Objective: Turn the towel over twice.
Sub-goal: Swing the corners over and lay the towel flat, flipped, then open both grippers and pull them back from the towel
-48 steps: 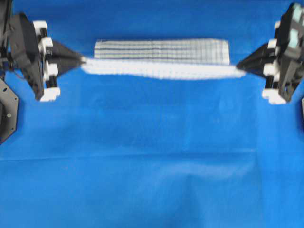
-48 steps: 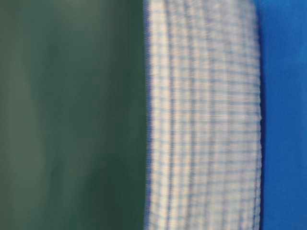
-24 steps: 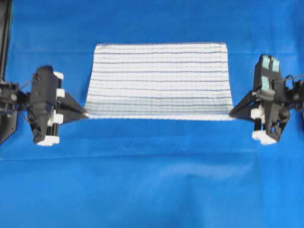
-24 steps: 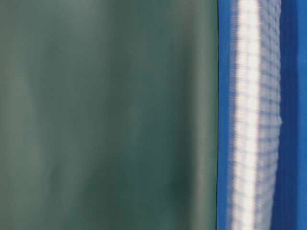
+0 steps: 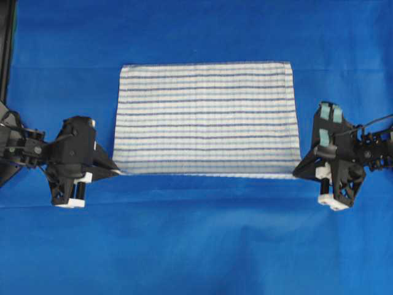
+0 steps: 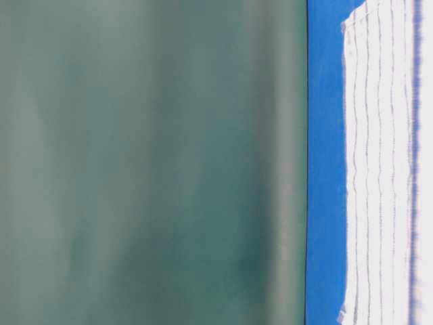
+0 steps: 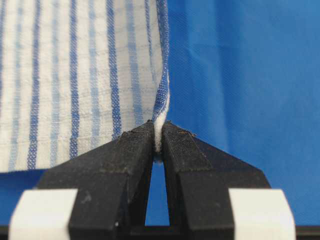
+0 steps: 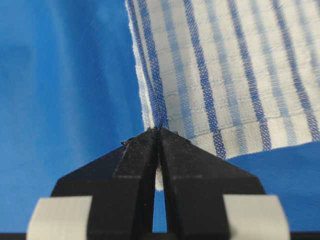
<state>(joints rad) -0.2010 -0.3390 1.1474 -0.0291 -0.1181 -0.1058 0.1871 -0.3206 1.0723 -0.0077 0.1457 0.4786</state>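
Table-level: towel point(image 6: 379, 169) blurred, cut off | corners hidden in L tool point(image 7: 159, 142), R tool point(image 8: 159, 150)

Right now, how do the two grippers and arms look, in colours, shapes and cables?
Both are black. The left gripper and right gripper each end in two wedge-shaped black fingers with a rough surface, running on white blocks. The right one carries two pale teal patches and a thin dark cable. The arms are black too.

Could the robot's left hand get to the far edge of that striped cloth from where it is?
Probably not right now: the left hand is shut on the near corner of the white, blue-striped woven towel. Nothing lies on the blue table covering between, but it would need to let go first.
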